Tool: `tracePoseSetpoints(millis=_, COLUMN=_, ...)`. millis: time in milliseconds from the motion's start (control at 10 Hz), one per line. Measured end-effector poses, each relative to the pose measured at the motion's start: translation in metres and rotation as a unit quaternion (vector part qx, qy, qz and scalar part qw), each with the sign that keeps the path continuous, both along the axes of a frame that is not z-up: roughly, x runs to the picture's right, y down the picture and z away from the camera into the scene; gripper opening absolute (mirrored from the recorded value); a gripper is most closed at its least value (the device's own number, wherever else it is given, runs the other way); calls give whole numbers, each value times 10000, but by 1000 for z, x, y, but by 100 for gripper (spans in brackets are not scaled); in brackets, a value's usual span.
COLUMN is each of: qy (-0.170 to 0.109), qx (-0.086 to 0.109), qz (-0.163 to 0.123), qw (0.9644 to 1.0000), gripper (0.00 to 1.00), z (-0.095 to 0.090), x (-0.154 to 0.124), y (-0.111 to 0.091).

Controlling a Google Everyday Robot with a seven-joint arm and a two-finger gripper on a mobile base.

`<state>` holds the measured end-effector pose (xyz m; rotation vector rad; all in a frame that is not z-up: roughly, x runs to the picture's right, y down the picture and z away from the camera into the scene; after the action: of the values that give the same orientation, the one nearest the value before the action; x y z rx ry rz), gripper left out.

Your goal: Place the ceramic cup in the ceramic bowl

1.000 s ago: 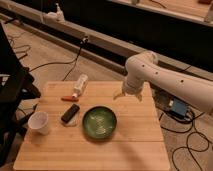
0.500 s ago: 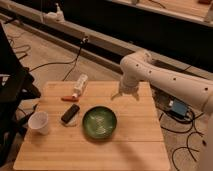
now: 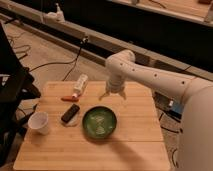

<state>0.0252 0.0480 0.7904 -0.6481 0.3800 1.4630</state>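
Note:
The white ceramic cup [image 3: 39,122] stands upright near the left edge of the wooden table [image 3: 130,142]. The dark-green ceramic bowl [image 3: 99,122] sits near the table's middle, with nothing in it. My gripper [image 3: 113,95] hangs from the white arm above the table's back half, just beyond the bowl and far to the right of the cup. Its fingers point down, spread apart, and hold nothing.
A slim white bottle [image 3: 79,85] lies at the back left. A small red object [image 3: 68,98] lies next to it. A black rectangular object [image 3: 70,113] lies between the cup and the bowl. Cables run over the floor behind. A black stand [image 3: 12,85] is at the left.
My arm and gripper have shifted leftward over the table's back half, nearer the bowl. The cup, bowl and other objects have not moved.

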Motion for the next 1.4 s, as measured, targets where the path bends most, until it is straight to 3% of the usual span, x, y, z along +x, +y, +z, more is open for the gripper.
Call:
tracePoseSetpoints(millis=200, qy=-652, qx=73, qz=217, qw=9976, gripper=80, z=-6, x=-64, y=-20)
tracePoseSetpoints(millis=400, qy=-1262, qx=149, qz=274, qw=9915, gripper=80, z=-22, x=-119, y=-29)
tracePoseSetpoints(millis=500, qy=-1364, qx=172, qz=267, qw=9901, gripper=80, z=-27, x=-128, y=-31)
tracePoseSetpoints(millis=900, qy=-1361, qx=164, qz=287, qw=9901, gripper=80, z=-26, x=-126, y=-31)
tracePoseSetpoints(millis=1100, qy=-1410, qx=263, qz=226, qw=9894, gripper=80, z=-26, x=-127, y=-33)
tracePoseSetpoints(millis=1400, qy=-1805, qx=303, qz=-129, qw=9830, gripper=80, z=-31, x=-170, y=-22)
